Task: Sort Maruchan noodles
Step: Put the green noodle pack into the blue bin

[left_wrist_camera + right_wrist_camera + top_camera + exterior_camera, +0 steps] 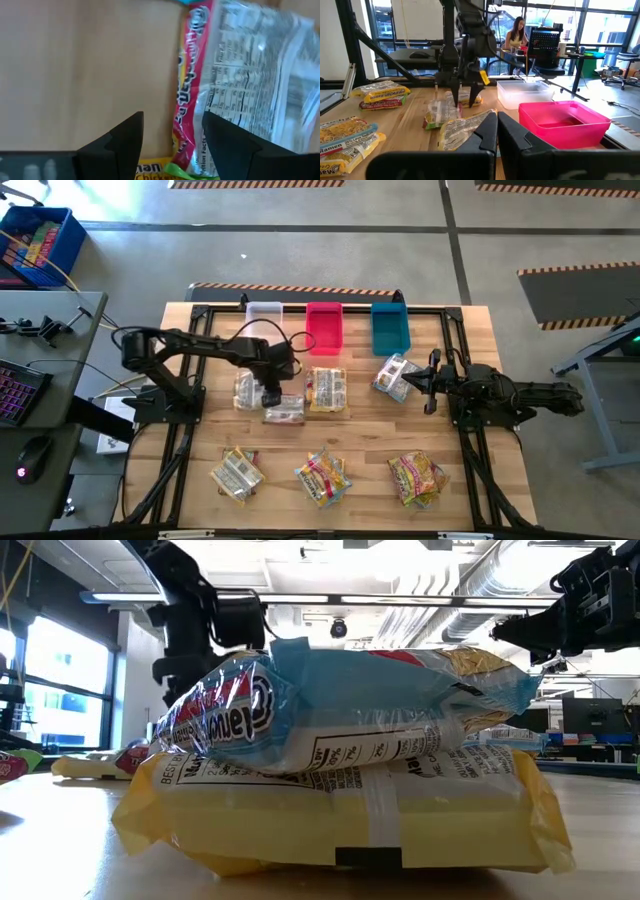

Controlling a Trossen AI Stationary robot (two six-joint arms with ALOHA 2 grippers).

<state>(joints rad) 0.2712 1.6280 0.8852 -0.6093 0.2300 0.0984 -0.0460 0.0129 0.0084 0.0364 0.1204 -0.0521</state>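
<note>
The left gripper [271,394], fingers spread, hangs over a silvery packet [284,412] lying lengthwise across the table; right gripper [429,383] pressed together

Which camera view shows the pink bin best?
The right wrist view: the pink bin is large there, with its inside visible. The high view shows it small, between the clear bin and the teal bin. The low and left wrist views miss it.

Three bins [326,326] stood in a row at the table's [470,490] far edge; noodle packets [326,390] lay scattered before them.
</note>
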